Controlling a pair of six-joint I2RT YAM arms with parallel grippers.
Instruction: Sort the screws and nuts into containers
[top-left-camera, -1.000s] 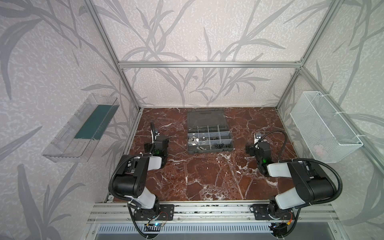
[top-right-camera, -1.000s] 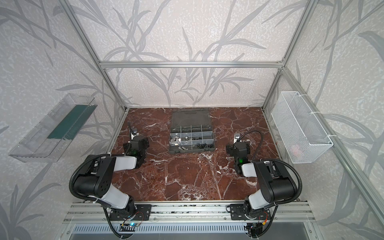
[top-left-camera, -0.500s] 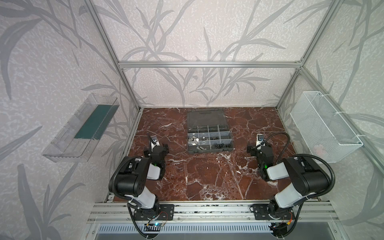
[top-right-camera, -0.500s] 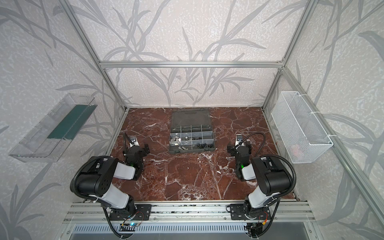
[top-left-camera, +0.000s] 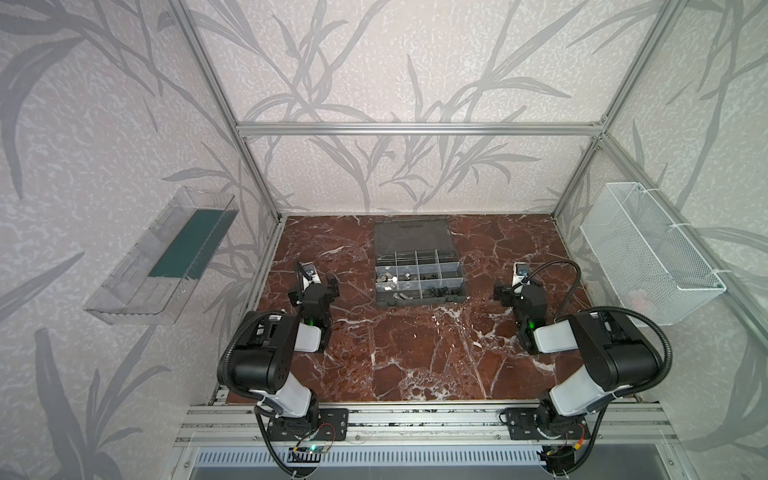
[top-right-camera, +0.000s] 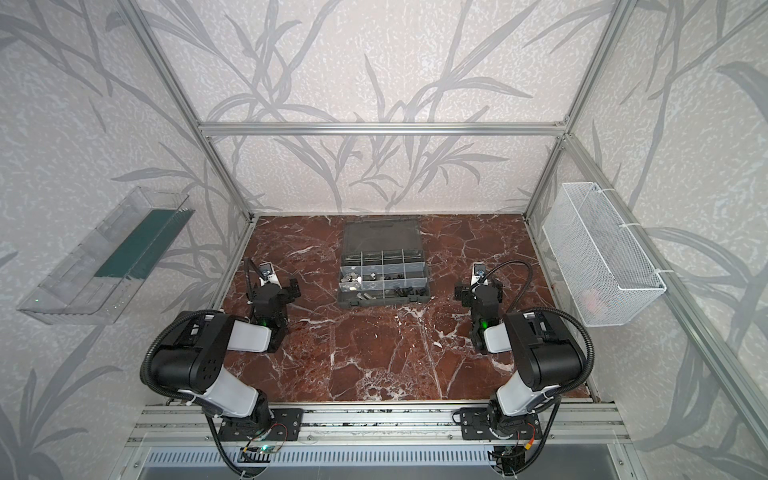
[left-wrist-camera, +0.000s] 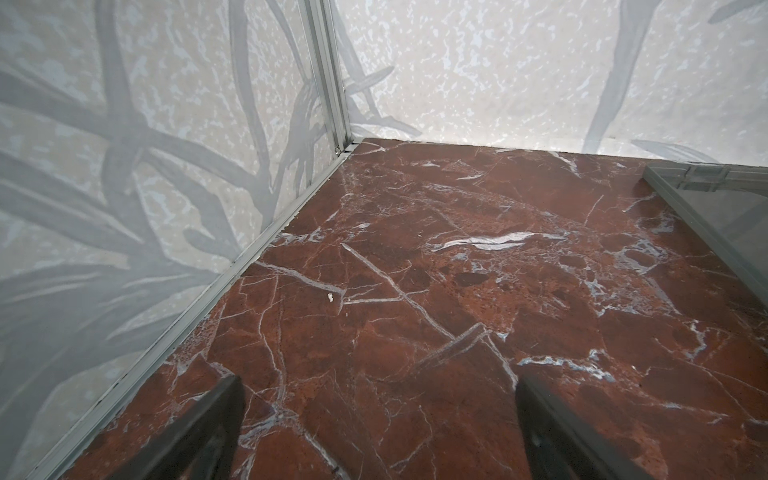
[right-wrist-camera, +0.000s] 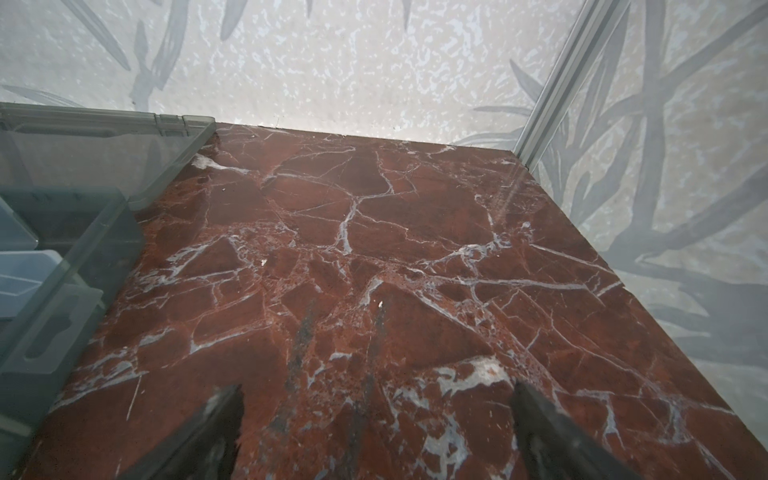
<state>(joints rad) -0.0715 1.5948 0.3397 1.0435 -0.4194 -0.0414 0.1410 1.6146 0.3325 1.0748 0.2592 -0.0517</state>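
The dark grey organizer case (top-left-camera: 417, 302) (top-right-camera: 381, 302) stands open at the middle back of the marble table, its smoky lid (top-left-camera: 411, 235) (left-wrist-camera: 727, 216) (right-wrist-camera: 83, 158) lying flat behind it. In its containers (top-left-camera: 417, 274) lie the screws and nuts: silver ones (top-left-camera: 390, 282) (top-right-camera: 353, 283) on the left, black ones (top-left-camera: 440, 290) (top-right-camera: 409, 291) on the right. My left gripper (top-left-camera: 312, 289) (top-right-camera: 274, 293) (left-wrist-camera: 379, 386) hovers open and empty left of the case. Right of the case, my right gripper (top-left-camera: 517, 289) (top-right-camera: 478, 291) (right-wrist-camera: 377, 388) is open and empty too.
A clear plastic tray (top-left-camera: 166, 257) hangs on the left wall. A white wire-mesh basket (top-left-camera: 648, 253) hangs on the right wall with something pinkish (top-left-camera: 636, 297) inside. Aluminium frame posts edge the table. A small white speck (left-wrist-camera: 330, 296) lies on the marble.
Both arms have shifted only slightly. The grippers stay roughly where they were beside the case, still open and empty.
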